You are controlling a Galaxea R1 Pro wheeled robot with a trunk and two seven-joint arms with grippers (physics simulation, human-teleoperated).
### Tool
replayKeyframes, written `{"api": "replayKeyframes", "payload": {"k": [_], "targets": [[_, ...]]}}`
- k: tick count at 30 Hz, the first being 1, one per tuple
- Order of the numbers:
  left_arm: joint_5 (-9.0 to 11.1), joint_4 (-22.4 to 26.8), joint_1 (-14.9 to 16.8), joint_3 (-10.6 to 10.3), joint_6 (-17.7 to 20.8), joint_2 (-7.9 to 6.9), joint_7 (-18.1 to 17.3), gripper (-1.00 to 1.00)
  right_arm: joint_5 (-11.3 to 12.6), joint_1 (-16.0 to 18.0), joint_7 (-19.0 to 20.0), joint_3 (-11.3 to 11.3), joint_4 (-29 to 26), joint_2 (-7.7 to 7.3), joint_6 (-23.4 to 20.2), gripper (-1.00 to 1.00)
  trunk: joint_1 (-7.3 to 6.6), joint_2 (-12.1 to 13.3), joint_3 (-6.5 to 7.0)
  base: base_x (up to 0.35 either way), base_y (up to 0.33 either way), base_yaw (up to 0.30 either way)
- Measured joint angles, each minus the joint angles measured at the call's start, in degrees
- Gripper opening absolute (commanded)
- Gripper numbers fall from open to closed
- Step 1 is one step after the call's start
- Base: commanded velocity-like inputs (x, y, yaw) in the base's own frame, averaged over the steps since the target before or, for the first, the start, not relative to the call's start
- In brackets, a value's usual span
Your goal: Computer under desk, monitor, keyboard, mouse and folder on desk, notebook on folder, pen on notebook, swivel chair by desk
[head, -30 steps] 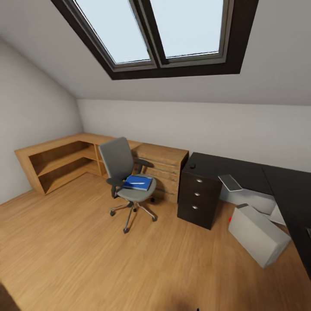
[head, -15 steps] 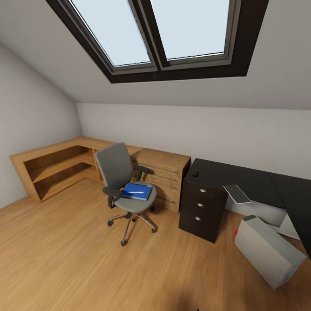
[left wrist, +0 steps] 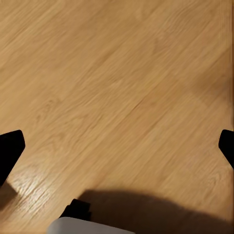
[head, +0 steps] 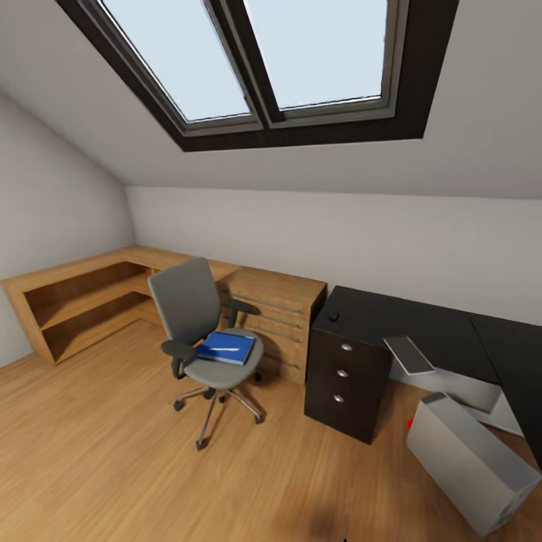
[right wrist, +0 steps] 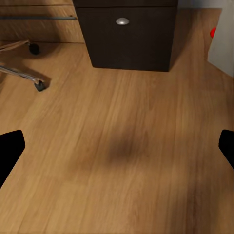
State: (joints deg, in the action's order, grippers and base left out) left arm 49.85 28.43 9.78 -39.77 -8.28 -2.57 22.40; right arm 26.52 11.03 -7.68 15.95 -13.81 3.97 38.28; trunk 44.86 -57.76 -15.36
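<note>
View has moved forward; folder (head: pixel 223 348) lies on swivel chair (head: pixel 197 322) seat.

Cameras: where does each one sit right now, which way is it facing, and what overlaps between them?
Head view: high on the robot, looking forward and down at the chair with the folder, the desk and the computer.
Left wrist view: on the left arm, facing down at the floor; black fingers at both edges.
Right wrist view: on the right arm, facing low toward the drawer unit and chair base; fingers at both edges.
Shared: head and right wrist views both show the drawer unit, chair base and the computer's red dot.
</note>
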Motion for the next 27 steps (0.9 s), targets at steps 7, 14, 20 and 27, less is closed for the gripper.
{"api": "replayKeyframes", "payload": {"k": [7,14,20,27], "targets": [[-0.14,0.02,0.00,0.05,0.00,0.00,-0.02,1.00,0.00,0.00,-0.01,0.00,0.00,0.00,-0.01,1.00,0.02,0.01,0.64,0.060,-0.038,0.000],[-0.18,0.35,0.00,0.01,-1.66,0.00,-0.08,1.00,0.00,0.00,0.01,-0.01,-0.06,0.00,-0.01,1.00,-0.63,1.20,1.68,0.006,-0.004,0.000],[-0.15,0.24,0.00,0.02,-2.01,0.00,-0.08,1.00,0.00,0.00,-0.01,-0.02,-0.01,0.00,-0.01,1.00,-1.96,3.61,2.82,0.069,0.000,0.000],[-0.11,0.21,0.00,0.09,-1.97,-0.05,-0.08,1.00,0.00,0.00,0.01,-0.02,0.00,0.00,-0.01,1.00,-3.52,6.42,4.08,0.276,0.000,0.000]]}}
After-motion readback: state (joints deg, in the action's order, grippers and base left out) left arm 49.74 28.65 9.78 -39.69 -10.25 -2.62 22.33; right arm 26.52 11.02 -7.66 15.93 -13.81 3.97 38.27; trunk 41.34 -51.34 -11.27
